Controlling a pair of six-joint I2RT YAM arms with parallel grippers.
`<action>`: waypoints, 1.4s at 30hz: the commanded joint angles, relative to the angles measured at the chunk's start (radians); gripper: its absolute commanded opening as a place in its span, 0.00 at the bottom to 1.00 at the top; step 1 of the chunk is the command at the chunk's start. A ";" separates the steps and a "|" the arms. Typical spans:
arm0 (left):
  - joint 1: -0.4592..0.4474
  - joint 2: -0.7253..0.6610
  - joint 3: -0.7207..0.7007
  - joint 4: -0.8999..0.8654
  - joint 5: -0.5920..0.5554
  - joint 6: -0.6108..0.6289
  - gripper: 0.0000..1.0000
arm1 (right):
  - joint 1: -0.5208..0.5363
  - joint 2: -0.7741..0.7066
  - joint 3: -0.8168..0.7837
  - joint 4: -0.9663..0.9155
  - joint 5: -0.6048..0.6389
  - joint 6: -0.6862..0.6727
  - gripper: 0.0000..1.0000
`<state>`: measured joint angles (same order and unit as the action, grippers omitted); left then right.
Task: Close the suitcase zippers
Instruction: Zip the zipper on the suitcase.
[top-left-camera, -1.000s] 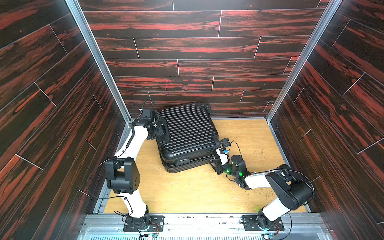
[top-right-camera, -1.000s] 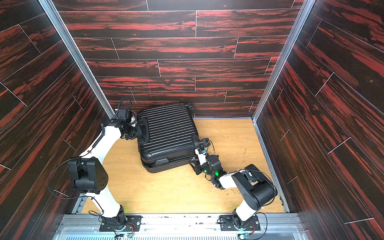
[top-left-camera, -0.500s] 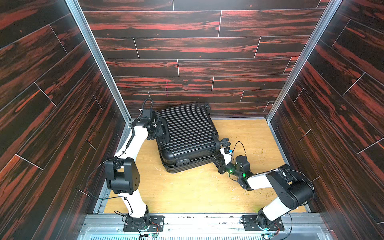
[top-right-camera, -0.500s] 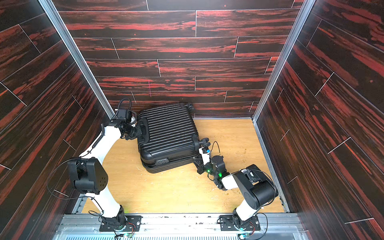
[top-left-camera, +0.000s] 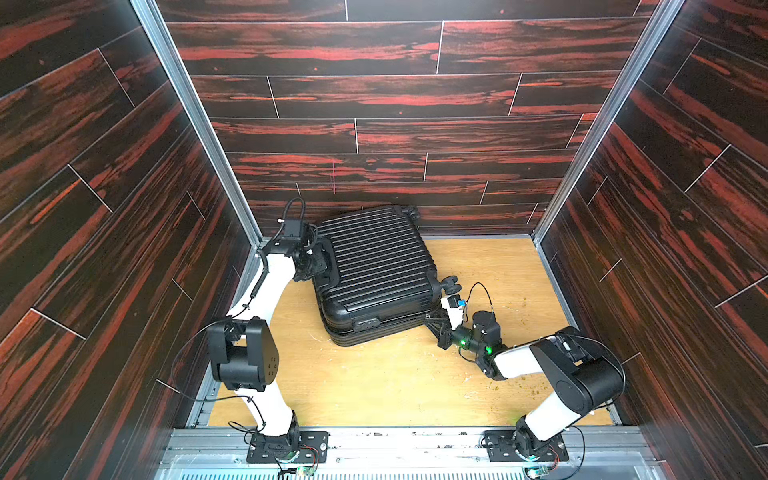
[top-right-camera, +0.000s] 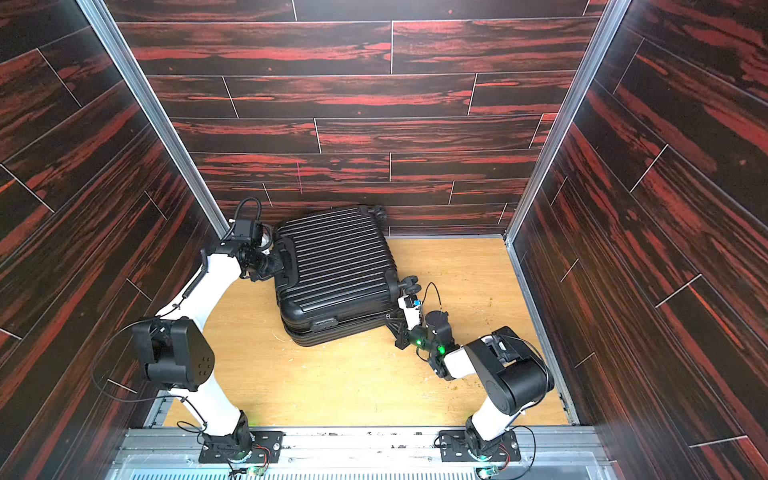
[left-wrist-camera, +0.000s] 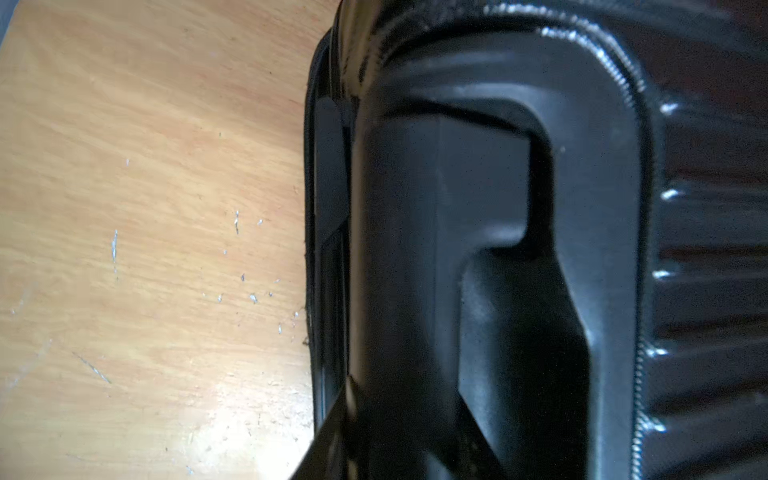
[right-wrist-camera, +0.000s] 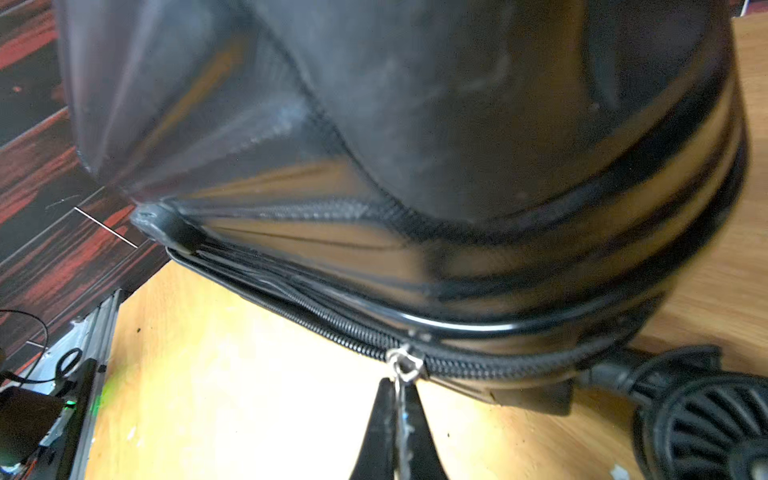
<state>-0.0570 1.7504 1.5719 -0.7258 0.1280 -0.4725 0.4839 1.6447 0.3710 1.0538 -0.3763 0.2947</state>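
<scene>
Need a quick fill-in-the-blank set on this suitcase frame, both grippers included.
1. The right gripper is shut on the zipper's silvery ___.
2. The left gripper grips the suitcase by its moulded ___.
3. The suitcase lies flat on a ___ tabletop.

Missing words: pull tab; handle; wooden.
</scene>
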 joint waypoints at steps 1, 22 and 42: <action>-0.035 -0.133 -0.027 0.085 0.062 -0.229 0.28 | 0.015 -0.015 0.006 -0.029 -0.025 -0.036 0.00; -0.271 -0.343 -0.280 0.452 -0.291 -0.697 0.23 | 0.328 -0.198 0.143 -0.404 0.131 -0.244 0.00; -0.481 -0.294 -0.282 0.552 -0.481 -0.826 0.47 | 0.535 -0.254 0.176 -0.459 0.256 -0.258 0.00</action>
<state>-0.5060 1.4746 1.2079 -0.4919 -0.4313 -1.1885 0.9894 1.4513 0.5365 0.5228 -0.0887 0.0528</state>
